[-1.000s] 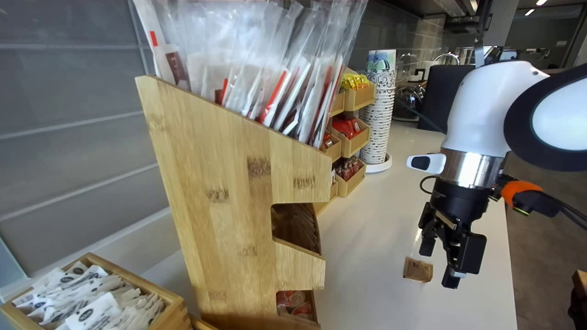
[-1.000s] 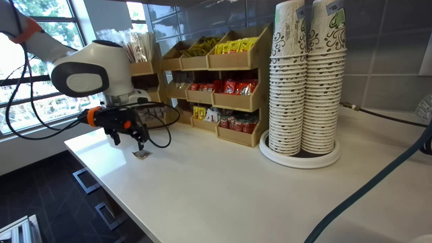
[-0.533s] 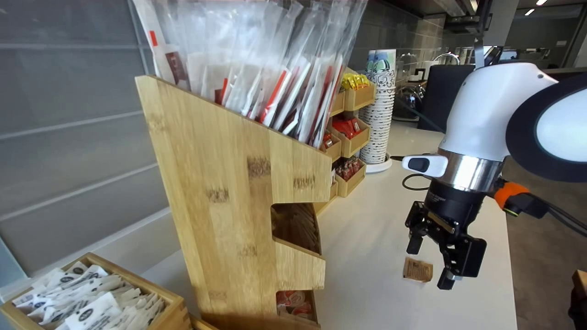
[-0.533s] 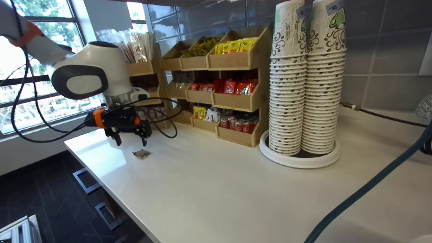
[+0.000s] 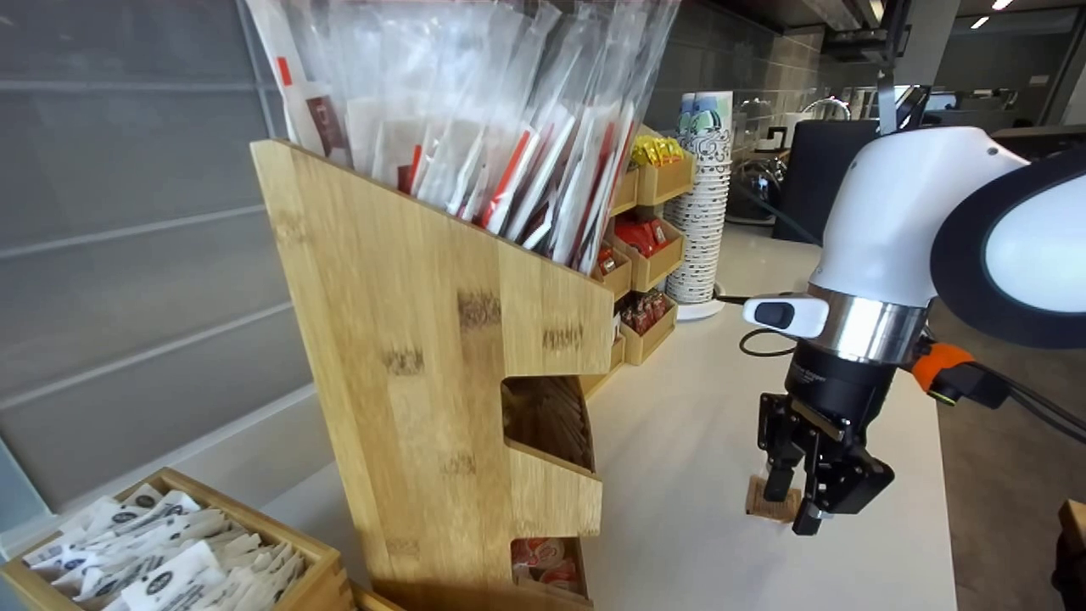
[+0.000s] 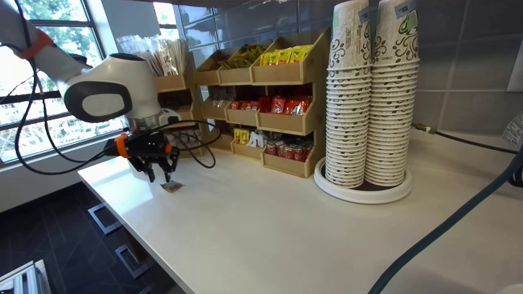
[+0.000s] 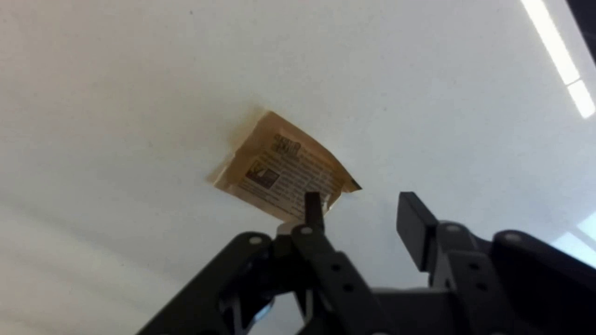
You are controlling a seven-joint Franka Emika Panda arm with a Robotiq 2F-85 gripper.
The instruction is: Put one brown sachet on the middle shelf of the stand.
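The brown sachet lies flat on the white counter, printed side up, one corner slightly raised; an exterior view shows the same sachet. My gripper hangs just above it, jaws part-way apart with nothing between them. In the wrist view the left fingertip overlaps the sachet's near edge, while the right one is over bare counter. Whether a finger touches the paper I cannot tell. The bamboo stand rises left of my gripper in an exterior view. Its middle shelf shows side-on, with brownish packets in the dark recess.
A low wooden box of white sachets sits beside the stand. Beyond are a tiered rack of yellow and red packets and tall paper cup stacks. Loose cables loop around the wrist. The counter edge runs along the front.
My gripper shifted slightly sideways and came down toward the sachet. Its jaws have drawn closer together from wide apart. The sachet has stayed put.
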